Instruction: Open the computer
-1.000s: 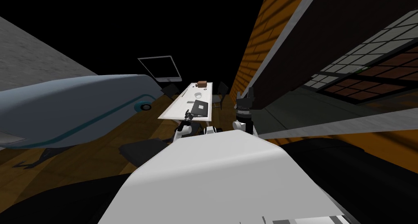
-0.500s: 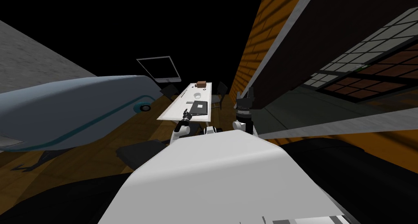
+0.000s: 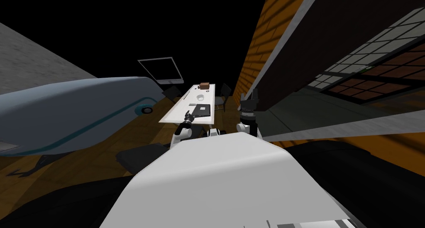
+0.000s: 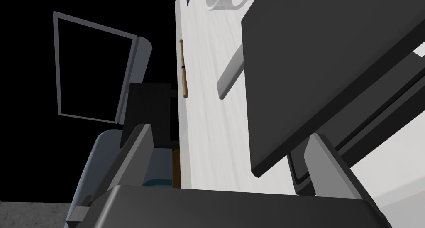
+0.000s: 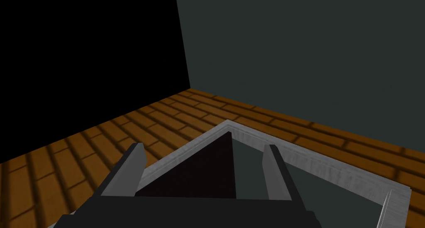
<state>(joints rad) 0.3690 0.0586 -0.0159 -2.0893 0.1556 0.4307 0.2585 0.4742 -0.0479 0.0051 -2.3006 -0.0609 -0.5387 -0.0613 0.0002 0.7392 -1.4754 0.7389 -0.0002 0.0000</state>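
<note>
Left wrist view: computer [image 4: 328,67] partly cropped

The left arm [image 3: 183,132] is stretched forward, and the left gripper [image 3: 189,114] is at the near left corner of the laptop [image 3: 202,109]. Its two fingers [image 4: 137,144] stand wide apart with the corner of the laptop's lid between them; whether they touch it I cannot tell. The right arm [image 3: 247,118] is bent upward, to the right of the laptop and well apart from it. The right gripper [image 3: 249,96] points up, its fingers [image 5: 132,165] spread and holding nothing.
</note>
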